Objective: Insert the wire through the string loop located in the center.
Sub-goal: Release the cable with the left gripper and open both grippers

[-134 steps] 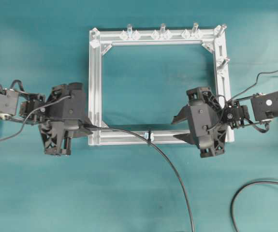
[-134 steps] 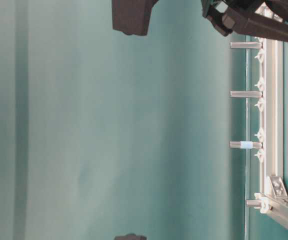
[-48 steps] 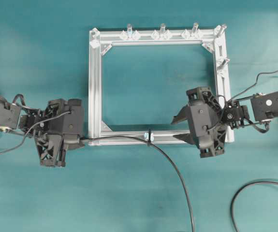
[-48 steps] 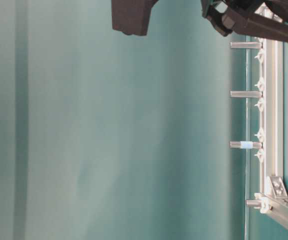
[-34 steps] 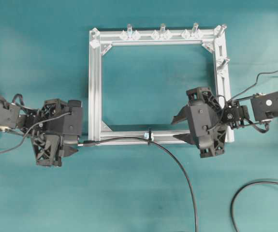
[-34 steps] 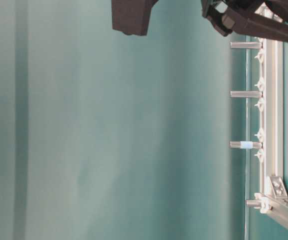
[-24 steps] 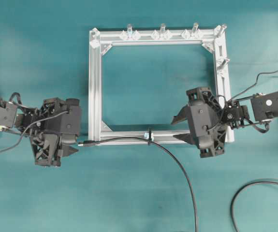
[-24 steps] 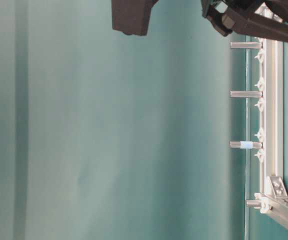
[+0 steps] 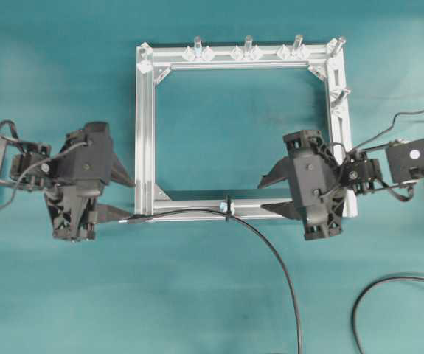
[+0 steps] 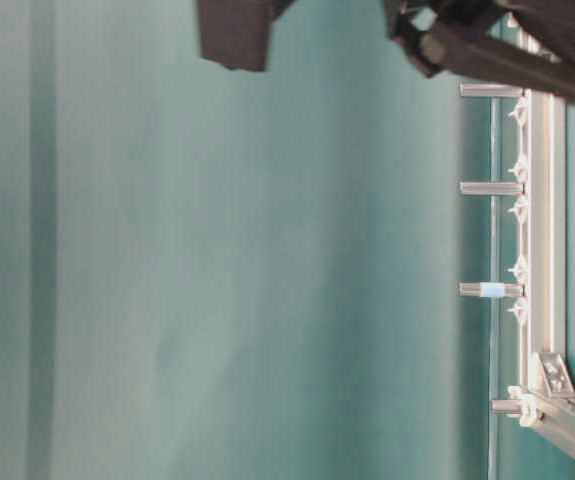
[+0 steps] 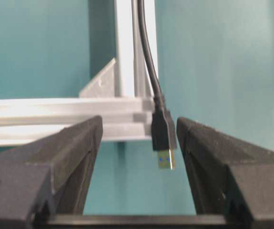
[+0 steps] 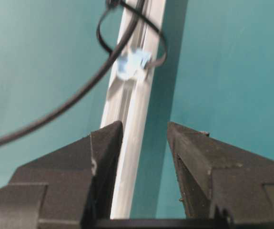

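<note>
The wire [image 9: 270, 254] is a long black cable. It rises from the near edge, passes through the string loop [image 9: 228, 204] on the near bar and runs left along it. Its gold-tipped plug [image 9: 127, 219] juts past the frame's left corner. My left gripper [image 9: 123, 199] is open; the plug [image 11: 164, 157] hangs free between its fingers, close to the right one. My right gripper [image 9: 265, 197] is open astride the bar, right of the loop. From that side the string loop [image 12: 164, 50] rings the wire [image 12: 79, 95] beside a bluish bolt [image 12: 132, 62].
The square aluminium frame [image 9: 145, 133] lies on the teal table. Upright silver pegs [image 9: 247, 44] stand on its far bar, also seen as pegs [image 10: 487, 188]. Another black cable [image 9: 388, 287] curls at the near right.
My left gripper opened and let go of the plug, then rose a little. The plug stays by the frame's left corner. The right arm has barely moved.
</note>
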Robot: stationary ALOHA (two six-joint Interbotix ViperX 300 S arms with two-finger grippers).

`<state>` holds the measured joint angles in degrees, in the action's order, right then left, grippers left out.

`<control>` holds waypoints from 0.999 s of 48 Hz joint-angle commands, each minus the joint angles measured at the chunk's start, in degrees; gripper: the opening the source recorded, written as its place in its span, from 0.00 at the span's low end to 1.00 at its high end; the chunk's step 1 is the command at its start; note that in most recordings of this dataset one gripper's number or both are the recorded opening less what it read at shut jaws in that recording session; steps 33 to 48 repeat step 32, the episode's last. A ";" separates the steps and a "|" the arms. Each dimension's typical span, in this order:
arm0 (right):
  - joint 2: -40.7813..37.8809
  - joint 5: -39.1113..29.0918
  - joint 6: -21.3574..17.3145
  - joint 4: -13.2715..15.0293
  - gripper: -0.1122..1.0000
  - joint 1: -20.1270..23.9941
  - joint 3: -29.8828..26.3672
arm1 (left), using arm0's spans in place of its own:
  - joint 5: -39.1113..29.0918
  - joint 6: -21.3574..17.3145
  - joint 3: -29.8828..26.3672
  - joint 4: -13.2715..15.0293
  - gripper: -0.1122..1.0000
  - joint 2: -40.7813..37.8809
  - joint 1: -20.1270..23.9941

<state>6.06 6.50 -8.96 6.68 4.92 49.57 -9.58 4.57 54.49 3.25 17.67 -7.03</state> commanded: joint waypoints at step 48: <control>12.04 0.62 0.35 0.00 0.51 -3.08 2.81 | 0.62 -3.78 -0.35 -0.18 0.66 6.59 4.92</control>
